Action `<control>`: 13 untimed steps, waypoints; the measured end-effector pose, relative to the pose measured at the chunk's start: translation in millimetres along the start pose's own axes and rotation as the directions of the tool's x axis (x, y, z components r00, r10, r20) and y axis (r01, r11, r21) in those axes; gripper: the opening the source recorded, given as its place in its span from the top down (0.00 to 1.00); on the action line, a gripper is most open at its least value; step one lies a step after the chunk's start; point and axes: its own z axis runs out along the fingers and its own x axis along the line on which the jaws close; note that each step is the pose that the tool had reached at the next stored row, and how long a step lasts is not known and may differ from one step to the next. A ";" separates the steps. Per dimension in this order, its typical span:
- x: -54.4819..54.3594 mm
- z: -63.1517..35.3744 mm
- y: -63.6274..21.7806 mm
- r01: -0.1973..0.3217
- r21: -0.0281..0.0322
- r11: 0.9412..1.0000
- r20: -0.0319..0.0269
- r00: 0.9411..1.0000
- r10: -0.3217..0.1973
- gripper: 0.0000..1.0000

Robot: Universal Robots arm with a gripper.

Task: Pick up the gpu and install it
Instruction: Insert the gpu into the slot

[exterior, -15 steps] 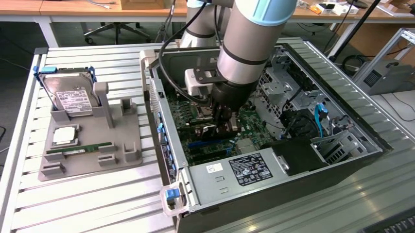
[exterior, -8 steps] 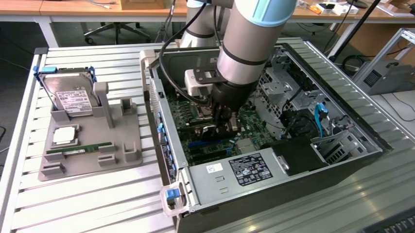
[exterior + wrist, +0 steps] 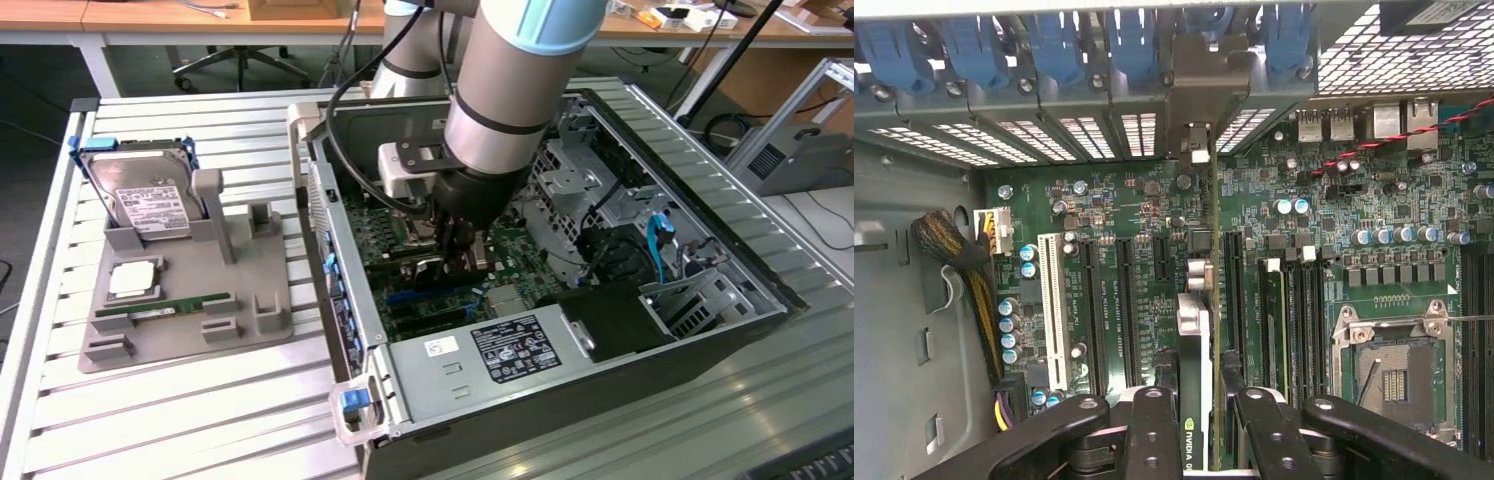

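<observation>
The gpu (image 3: 1197,330) stands on edge between my gripper's (image 3: 1204,440) black fingers (image 3: 1154,430), which are shut on it. Its green board edge and black cooler run along a long black slot of the motherboard (image 3: 1134,200). Its silver bracket (image 3: 1194,100) lies against the rear slot openings of the case. In the exterior view my gripper (image 3: 454,245) reaches straight down into the open computer case (image 3: 747,270), with the gpu (image 3: 441,268) just under it at the motherboard. Whether the card's connector sits fully in the slot is hidden.
A grey fixture (image 3: 254,300) at the exterior view's left holds a hard drive (image 3: 147,200) and a memory stick (image 3: 167,306). Inside the case are the power supply (image 3: 494,360), a CPU socket (image 3: 1394,370), a white slot (image 3: 1054,310) and a cable bundle (image 3: 964,270).
</observation>
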 end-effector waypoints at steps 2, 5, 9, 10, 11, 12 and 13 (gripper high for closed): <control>0.0 0.3 0.0 0.000 0.000 1.000 0.000 1.000 0.000 0.73; 0.0 0.5 0.0 0.000 0.000 1.000 0.000 1.000 0.000 0.73; 0.1 1.9 0.1 0.000 0.000 1.000 0.000 1.000 0.000 0.73; 0.1 2.5 0.0 0.000 0.000 1.000 0.000 1.000 0.000 0.73; 0.1 3.3 0.0 0.000 0.000 1.000 0.000 1.000 0.000 0.73; 0.2 4.1 0.0 0.000 0.000 1.000 0.000 1.000 0.000 0.73; 0.2 5.1 0.0 0.000 0.000 1.000 0.000 1.000 0.000 0.73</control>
